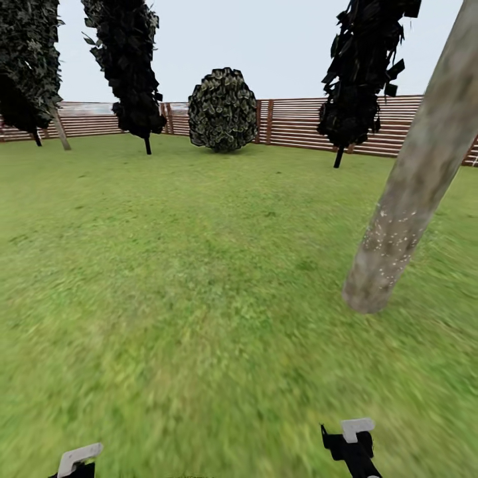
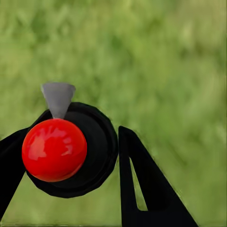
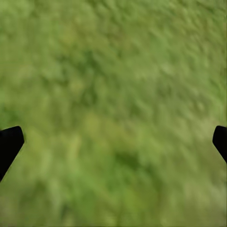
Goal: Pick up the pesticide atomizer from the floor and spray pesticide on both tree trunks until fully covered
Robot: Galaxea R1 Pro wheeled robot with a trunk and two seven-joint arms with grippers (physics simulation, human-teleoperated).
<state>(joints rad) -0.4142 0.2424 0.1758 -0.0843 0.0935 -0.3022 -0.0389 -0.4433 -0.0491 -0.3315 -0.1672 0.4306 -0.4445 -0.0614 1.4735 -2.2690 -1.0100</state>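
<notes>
1. One thick, mottled tree trunk is seen at the right of the head view, leaning across the frame, with its base on the grass lawn
2. Pale specks of pesticide are dotted over the lower part of that trunk; the bark higher up looks bare, so this trunk is judged only partly covered
3. The pesticide atomizer, with a red ball, a black round body and a grey nozzle, is pinched between the fingers of the left gripper above the grass, so the pickup is done
4. The right gripper is spread wide with nothing between its fingers
5. A second pale trunk is seen far off by the brown slatted fence; whether it is the other task tree cannot be told, and its spraying is judged still to be done
</notes>
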